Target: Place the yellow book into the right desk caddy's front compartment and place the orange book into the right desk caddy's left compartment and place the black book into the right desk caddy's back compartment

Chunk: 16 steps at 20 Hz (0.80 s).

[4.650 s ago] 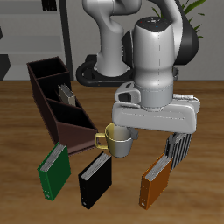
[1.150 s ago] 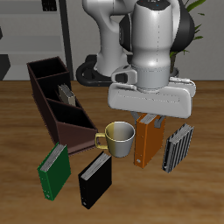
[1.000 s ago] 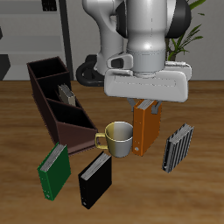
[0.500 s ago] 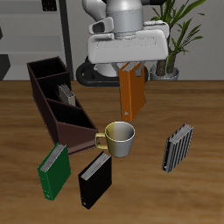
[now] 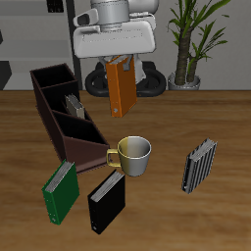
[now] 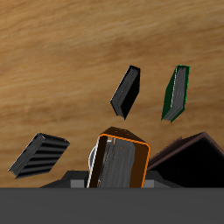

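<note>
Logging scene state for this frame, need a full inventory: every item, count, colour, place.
orange book: 1, orange, held upright in the air above the table, behind the mug
right desk caddy: 1, dark maroon-brown, on the table
yellow book: 1, thin, pale page edges, standing inside the caddy
black book: 1, glossy black, upright near the table's front edge
green book: 1, green, upright beside the black book
striped book: 1, black and white, on the table on the far side of the mug from the caddy
mug: 1, cream-yellow, at the caddy's slanted end
potted plant: 1, green, behind the table
table: 1, wood
claw: 1, grey-white, shut on the orange book's top
</note>
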### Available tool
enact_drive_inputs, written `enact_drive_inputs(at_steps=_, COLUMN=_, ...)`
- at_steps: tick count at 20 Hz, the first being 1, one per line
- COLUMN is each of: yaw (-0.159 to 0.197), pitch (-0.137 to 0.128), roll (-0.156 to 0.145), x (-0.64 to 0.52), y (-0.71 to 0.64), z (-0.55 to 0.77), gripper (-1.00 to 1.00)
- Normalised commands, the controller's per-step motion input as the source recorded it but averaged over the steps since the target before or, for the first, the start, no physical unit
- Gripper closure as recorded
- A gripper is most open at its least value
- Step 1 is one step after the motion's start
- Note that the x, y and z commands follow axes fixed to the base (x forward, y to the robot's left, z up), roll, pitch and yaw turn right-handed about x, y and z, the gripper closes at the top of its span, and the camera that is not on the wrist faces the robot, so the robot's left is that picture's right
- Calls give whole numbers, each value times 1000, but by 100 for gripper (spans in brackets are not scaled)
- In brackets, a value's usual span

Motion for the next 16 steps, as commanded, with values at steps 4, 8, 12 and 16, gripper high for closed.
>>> enact_drive_inputs(at_steps=4, yaw=98, pitch=-41, roll=45, x=-681, y=-408, z=190, gripper=100)
enact_drive_inputs(at_steps=8, yaw=50, pitch=-27, roll=13, x=-261, y=-281, z=141, gripper=100)
enact_drive_inputs(at_steps=12, yaw=22, pitch=1, roll=-59, x=-83, y=-513, z=144, gripper=100)
enact_drive_inputs(at_steps=16, yaw=135, pitch=18, roll=-7, x=74, y=-659, z=15, gripper=100)
